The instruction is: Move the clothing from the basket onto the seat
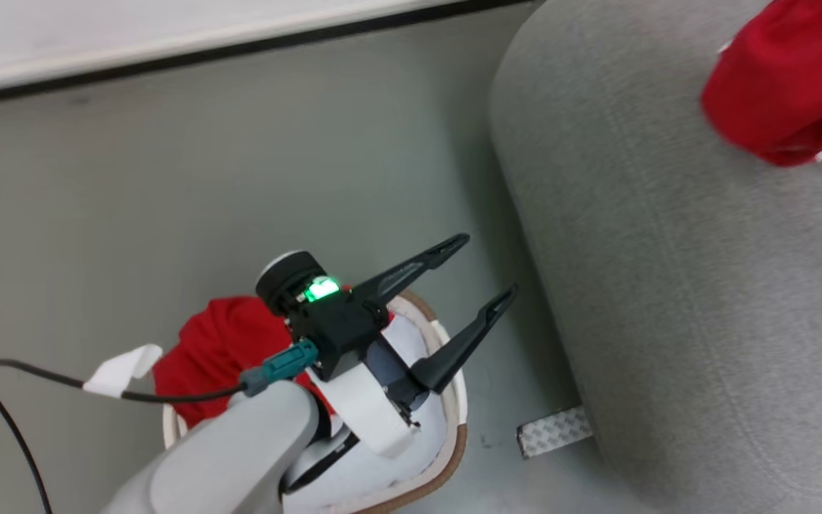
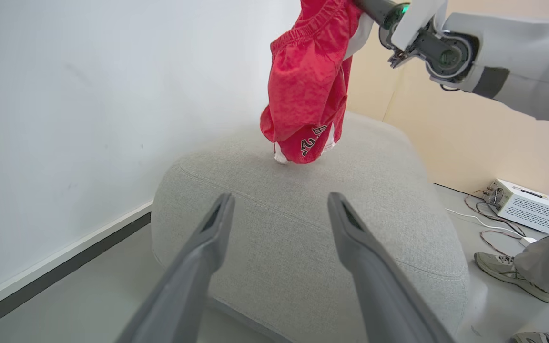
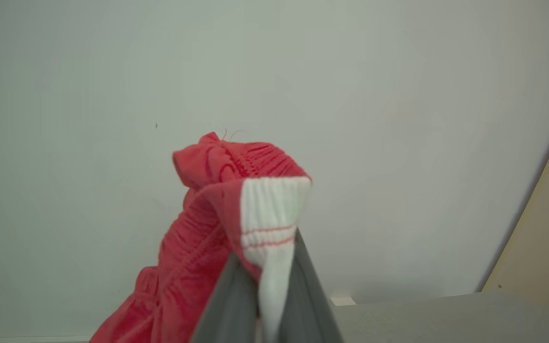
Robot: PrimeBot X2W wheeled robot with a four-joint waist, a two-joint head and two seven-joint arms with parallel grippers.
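The right claw (image 3: 267,247) is clenched on the waistband of a bright red fabric garment with white trim (image 2: 303,85). It holds the garment high so the hem drapes onto the far part of the large light grey upholstered seat (image 2: 303,247). The left claw (image 1: 488,264) hangs released above the oval cream-white plastic basket (image 1: 454,428), which holds more red clothing (image 1: 218,350).

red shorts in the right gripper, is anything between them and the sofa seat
Nothing visible. The shorts hang from the shut right gripper directly over the seat, and their lower end seems to touch its top.
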